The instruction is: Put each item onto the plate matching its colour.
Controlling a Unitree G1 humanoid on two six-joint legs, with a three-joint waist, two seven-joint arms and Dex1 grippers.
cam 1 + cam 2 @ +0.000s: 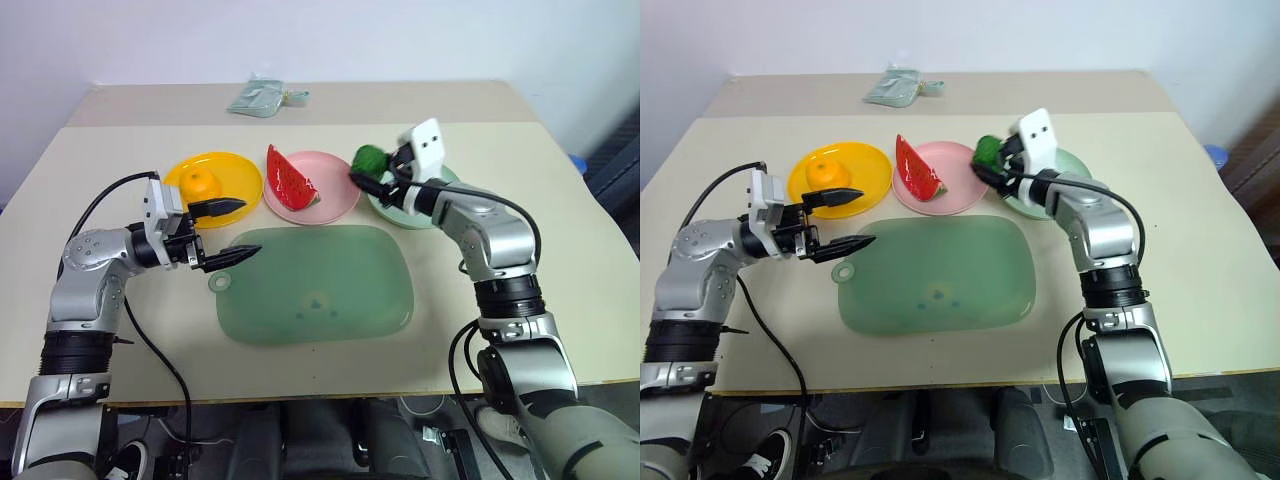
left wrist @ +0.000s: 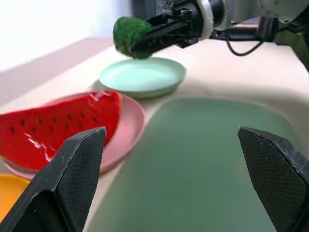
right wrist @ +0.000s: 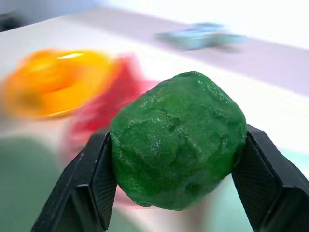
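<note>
No writing is showing that can be read on any of the things.

Three plates are sitting in a row at the far side of the table (image 1: 560, 270). The yellow plate (image 1: 235, 178) is holding the orange (image 1: 201, 182). The pink plate (image 1: 335, 200) is holding the watermelon wedge (image 1: 290, 180), which is standing up on its flat side with its black seeds showing. The mint plate (image 2: 149, 77) is lying with nothing resting in it.

The right gripper (image 3: 176, 179) is squeezing the green ball (image 3: 177, 140) between its two black fingers, one on each side. It is holding the ball up in the air, over the edge of the mint plate that lies nearest the pink plate.

The left gripper (image 1: 232, 230) is hanging with its fingers spread wide and nothing between them. It is hovering over the table near the yellow plate, at the corner of the big green mat (image 1: 330, 290). The mat is lying flat in front of the plates.

A small pale green packet (image 1: 262, 97) is lying far back, well apart from the plates.
</note>
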